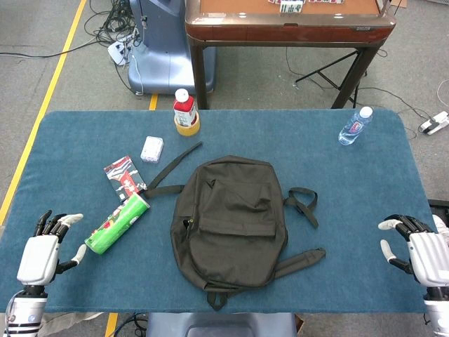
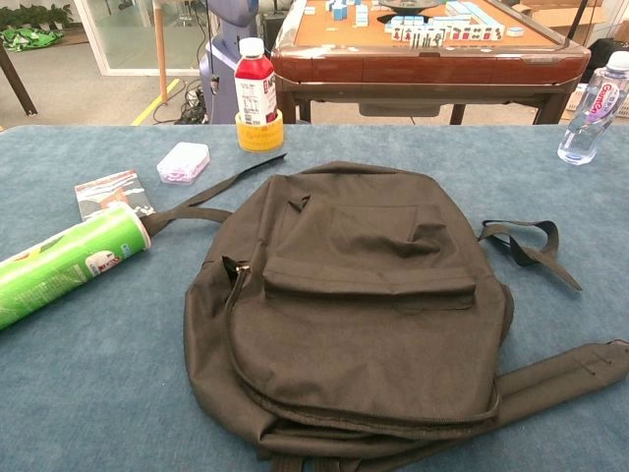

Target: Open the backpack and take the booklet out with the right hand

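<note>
A dark olive backpack (image 1: 228, 221) lies flat in the middle of the blue table, front pocket up, straps trailing right and left; in the chest view the backpack (image 2: 354, 295) fills the centre and its zips look closed. No booklet shows outside or inside it. My left hand (image 1: 43, 253) hovers at the near left corner, fingers spread, holding nothing. My right hand (image 1: 421, 254) hovers at the near right edge, fingers apart and empty. Neither hand appears in the chest view.
A green tube can (image 1: 118, 223) lies left of the backpack, by a small printed packet (image 1: 126, 176) and a white box (image 1: 151, 149). A white-capped red bottle (image 1: 186, 112) stands at the back, a water bottle (image 1: 354, 126) at back right. A brown table (image 1: 287, 24) stands behind.
</note>
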`<act>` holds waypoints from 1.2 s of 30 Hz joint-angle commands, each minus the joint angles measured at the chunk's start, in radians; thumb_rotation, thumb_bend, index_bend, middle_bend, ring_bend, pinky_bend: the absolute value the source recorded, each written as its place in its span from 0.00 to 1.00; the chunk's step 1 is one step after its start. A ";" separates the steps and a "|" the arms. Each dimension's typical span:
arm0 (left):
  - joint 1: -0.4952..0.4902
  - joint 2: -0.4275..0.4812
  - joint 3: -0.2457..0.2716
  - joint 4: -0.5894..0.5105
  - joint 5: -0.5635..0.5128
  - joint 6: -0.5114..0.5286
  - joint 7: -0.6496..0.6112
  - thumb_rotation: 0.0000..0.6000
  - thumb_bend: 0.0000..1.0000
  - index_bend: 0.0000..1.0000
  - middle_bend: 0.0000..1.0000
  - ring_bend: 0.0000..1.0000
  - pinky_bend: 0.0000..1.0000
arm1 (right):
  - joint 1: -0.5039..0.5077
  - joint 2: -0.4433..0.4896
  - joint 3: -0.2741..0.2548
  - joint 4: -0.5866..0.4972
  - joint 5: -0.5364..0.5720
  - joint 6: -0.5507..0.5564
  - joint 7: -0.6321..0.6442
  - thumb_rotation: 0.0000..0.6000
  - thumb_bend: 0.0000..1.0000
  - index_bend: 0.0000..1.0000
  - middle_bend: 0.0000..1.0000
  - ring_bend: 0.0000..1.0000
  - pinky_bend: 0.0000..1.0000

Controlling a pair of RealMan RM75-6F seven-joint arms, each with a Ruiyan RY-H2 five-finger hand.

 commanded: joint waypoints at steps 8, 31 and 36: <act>-0.002 -0.004 -0.001 0.013 0.003 -0.001 -0.001 1.00 0.36 0.27 0.25 0.16 0.01 | 0.001 0.001 0.002 -0.003 -0.001 0.001 -0.005 1.00 0.36 0.40 0.33 0.27 0.37; -0.294 -0.036 0.077 0.158 0.282 -0.347 -0.258 1.00 0.32 0.27 0.25 0.16 0.00 | 0.035 0.010 0.029 -0.021 0.012 -0.023 -0.036 1.00 0.36 0.40 0.33 0.27 0.37; -0.370 -0.118 0.086 0.195 0.328 -0.409 -0.267 1.00 0.31 0.25 0.25 0.16 0.00 | 0.034 0.013 0.028 -0.021 0.017 -0.025 -0.034 1.00 0.35 0.40 0.33 0.27 0.37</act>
